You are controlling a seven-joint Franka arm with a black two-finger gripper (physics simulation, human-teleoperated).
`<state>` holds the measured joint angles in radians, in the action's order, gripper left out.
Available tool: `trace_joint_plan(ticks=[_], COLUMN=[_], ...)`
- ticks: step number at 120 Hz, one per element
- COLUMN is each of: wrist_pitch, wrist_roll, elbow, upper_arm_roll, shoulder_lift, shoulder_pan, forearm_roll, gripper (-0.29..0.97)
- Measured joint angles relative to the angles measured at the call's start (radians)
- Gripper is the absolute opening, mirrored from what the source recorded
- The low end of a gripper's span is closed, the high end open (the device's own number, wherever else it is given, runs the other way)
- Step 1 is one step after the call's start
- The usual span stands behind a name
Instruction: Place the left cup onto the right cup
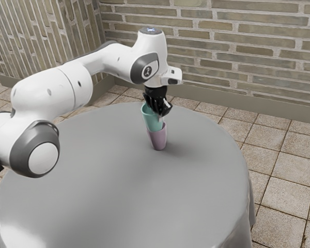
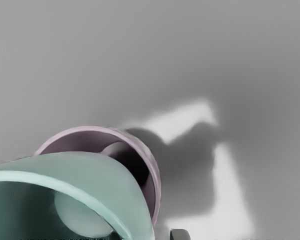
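We see the teal cup [image 1: 151, 120] near the middle of the round grey desk [image 1: 119, 201], tilted, with its base lowered into the mouth of the purple cup [image 1: 158, 139]. The purple cup stands upright on the desk directly beneath it. The teal cup's open rim leans toward the exterior view's left, and most of its body still rises above the purple rim.

From the wrist view we see the teal cup [image 2: 65, 200] large and close under the hand. Its curved rim crosses in front of the purple cup [image 2: 151, 172], whose round opening is partly covered by it. The two cups overlap there, the teal wall passing inside the purple rim.

The black end effector [image 1: 160, 111] comes down from above and is clenched on the teal cup. It pinches the cup's wall at the rim on the side toward the exterior view's right, with one finger running down the outside of the cup. One dark fingertip [image 2: 179, 234] shows just beside the purple cup.

The white arm [image 1: 57, 93] reaches in from the exterior view's left, its wrist bent over the cups. On the grey desk [image 2: 140, 60] beyond the cups lies an angular dark shadow [image 2: 190, 155] edged by bright patches. Around the desk we see a tiled floor [image 1: 284, 165], and behind it a brick wall [image 1: 237, 36].
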<state>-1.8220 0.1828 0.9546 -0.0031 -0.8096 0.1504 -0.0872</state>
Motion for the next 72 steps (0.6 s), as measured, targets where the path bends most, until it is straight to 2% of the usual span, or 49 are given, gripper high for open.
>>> trace_joint_plan(ticks=[14,29,48,72], wrist_pitch=[-0.010,-0.021,-0.025,-0.021], wrist_roll=[0.002,0.003,0.004,0.006], elbow=[0.001,0.002,0.002,0.018], upper_arm_roll=[0.001,0.000,0.001,-0.001], shoulder_lift=[-0.004,-0.004,0.005,0.040], shoulder_pan=[0.000,0.000,0.000,0.001], forearm_roll=[0.002,0.002,0.003,0.005], gripper=[0.32,0.48,0.58,0.64])
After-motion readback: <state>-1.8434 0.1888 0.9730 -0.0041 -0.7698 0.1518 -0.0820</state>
